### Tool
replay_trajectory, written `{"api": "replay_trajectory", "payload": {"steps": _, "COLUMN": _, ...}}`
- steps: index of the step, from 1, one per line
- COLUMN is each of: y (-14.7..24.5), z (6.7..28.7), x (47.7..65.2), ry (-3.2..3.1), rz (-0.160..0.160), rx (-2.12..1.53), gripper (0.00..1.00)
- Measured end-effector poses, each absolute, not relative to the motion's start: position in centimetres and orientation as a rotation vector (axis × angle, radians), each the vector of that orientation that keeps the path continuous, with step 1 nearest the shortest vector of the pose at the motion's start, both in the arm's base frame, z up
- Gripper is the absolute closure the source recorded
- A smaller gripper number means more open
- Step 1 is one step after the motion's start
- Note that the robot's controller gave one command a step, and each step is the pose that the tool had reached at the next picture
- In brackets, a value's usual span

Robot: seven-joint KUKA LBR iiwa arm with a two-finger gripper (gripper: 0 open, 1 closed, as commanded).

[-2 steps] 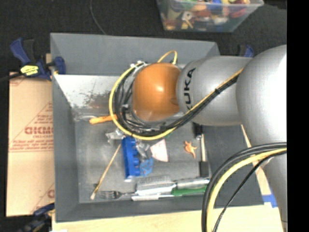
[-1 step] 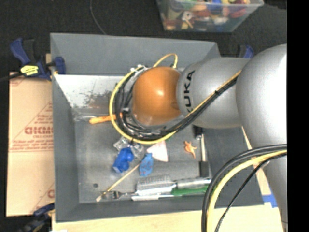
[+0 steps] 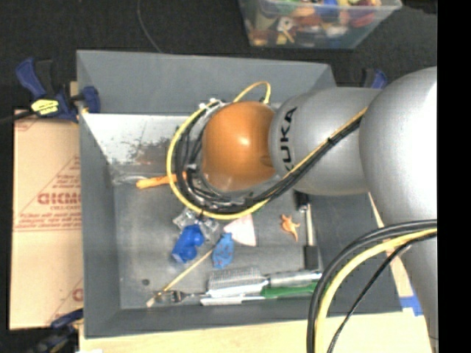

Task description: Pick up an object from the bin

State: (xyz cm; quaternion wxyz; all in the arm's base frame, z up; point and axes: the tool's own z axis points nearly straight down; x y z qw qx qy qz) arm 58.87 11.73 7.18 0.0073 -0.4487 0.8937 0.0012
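Note:
My gripper (image 3: 197, 220) pokes out from under the arm's orange cover near the middle of the bin, just above the floor. Directly below it lies a small blue lump (image 3: 188, 243), close to the gripper's tip; whether they touch I cannot tell. A second blue piece (image 3: 224, 252) lies a little to the right. A white and pink wedge-shaped piece (image 3: 243, 231) rests beside the gripper on its right. A thin yellowish stick (image 3: 184, 276) runs diagonally from the second blue piece toward the bin's front left corner.
A green-handled brush (image 3: 257, 285) lies along the front wall. A small orange figure (image 3: 289, 226) and a dark slim tool (image 3: 307, 234) lie at the right. An orange carrot-like piece (image 3: 156, 183) sits at the left, near the sloped back wall.

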Motion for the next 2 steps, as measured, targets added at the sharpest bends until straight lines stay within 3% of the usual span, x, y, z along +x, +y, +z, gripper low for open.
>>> {"api": "replay_trajectory", "payload": {"steps": 2, "y": 11.7, "z": 12.1, "x": 58.8, "ry": 2.797, "rz": 0.003, "rx": -1.398, "gripper": 1.00}}
